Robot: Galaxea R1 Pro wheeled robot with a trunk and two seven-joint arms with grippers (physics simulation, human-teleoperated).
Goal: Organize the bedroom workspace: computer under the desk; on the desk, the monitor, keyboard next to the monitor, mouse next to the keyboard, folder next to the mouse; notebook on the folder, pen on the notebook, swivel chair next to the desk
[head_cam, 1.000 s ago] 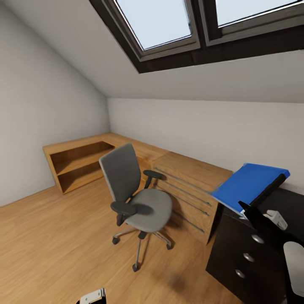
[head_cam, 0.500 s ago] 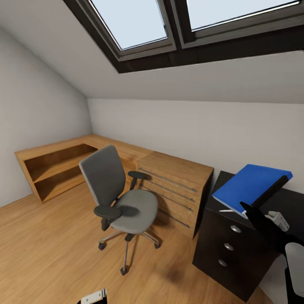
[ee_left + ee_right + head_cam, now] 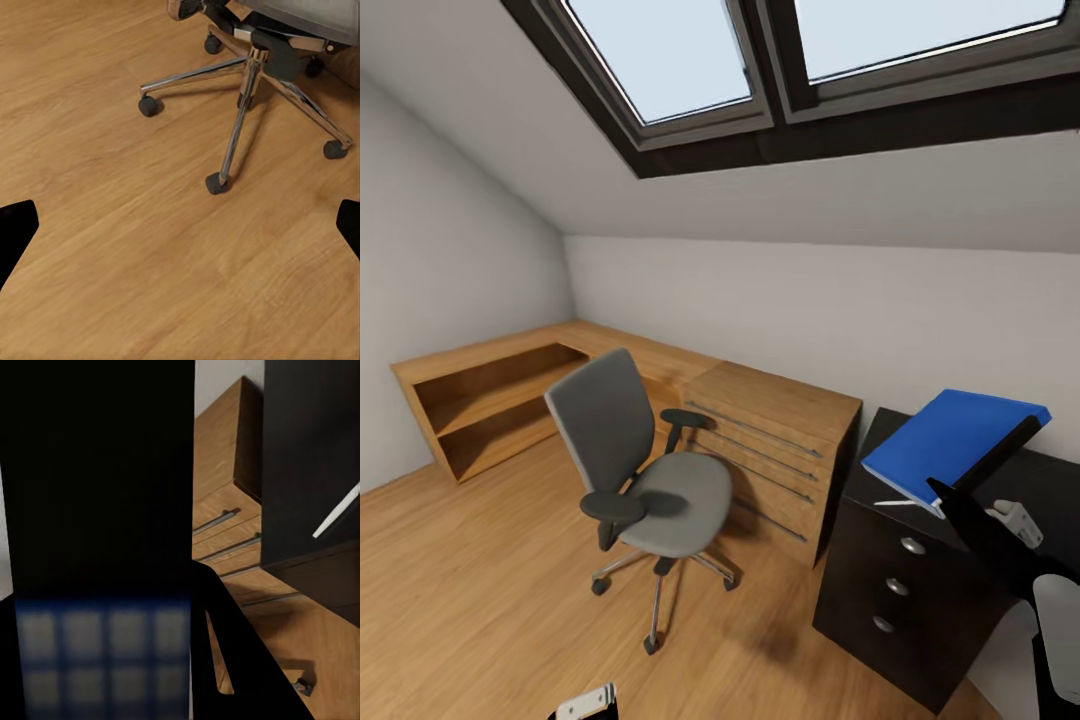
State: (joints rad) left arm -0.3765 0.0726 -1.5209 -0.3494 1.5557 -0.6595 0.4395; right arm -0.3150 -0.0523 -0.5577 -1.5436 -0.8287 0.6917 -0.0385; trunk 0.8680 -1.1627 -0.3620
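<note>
The blue folder (image 3: 952,434) hangs tilted over the left end of the black desk (image 3: 890,570), with my right gripper (image 3: 998,452) shut on its right edge. In the right wrist view the folder (image 3: 97,510) shows as a dark slab close to the camera. The grey swivel chair (image 3: 650,470) stands on the wood floor to the left of the desk, its seat bare. My left gripper (image 3: 180,225) is open low over the floor, and the chair's star base (image 3: 247,97) lies ahead of it. Monitor, keyboard, mouse and notebook are out of view; a slim white item, likely the pen, lies on the black desk by the folder.
A wooden drawer unit (image 3: 770,445) stands between the chair and the desk, against the back wall. A low wooden shelf (image 3: 485,400) runs along the left wall. A sloped ceiling with skylights (image 3: 760,60) hangs overhead. Open floor (image 3: 460,600) lies in front of the chair.
The whole picture has shifted left, so the camera has turned right toward the desk. The folder stays in my right gripper at the same spot in view.
</note>
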